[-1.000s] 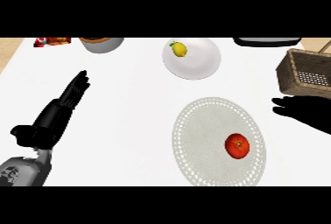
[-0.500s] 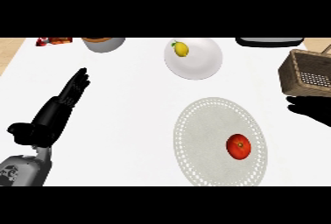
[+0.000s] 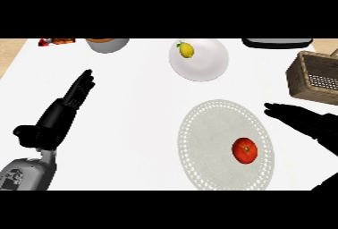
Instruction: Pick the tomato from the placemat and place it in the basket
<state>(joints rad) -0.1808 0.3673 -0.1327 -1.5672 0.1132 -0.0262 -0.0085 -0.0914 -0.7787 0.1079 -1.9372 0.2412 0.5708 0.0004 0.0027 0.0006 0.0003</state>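
Note:
A red tomato (image 3: 245, 150) lies on the right part of a round pale grey placemat (image 3: 211, 134) at the lower middle right. The wicker basket (image 3: 315, 77) stands at the right edge, beyond the mat. My right hand (image 3: 309, 123) comes in from the right, open with straight fingers, hovering just off the mat's right rim just above and right of the tomato, apart from it. My left hand (image 3: 61, 114) rests open at the left, fingers pointing up the counter.
A white plate (image 3: 206, 62) with a lemon (image 3: 186, 50) sits beyond the mat. A grey bowl (image 3: 107, 44) and a red item (image 3: 55, 42) are at the top left. A dark object (image 3: 276, 43) lies at the top right.
My right hand has moved left and down from the right edge to just off the placemat's rim, nearer the tomato. The left hand has stayed still.

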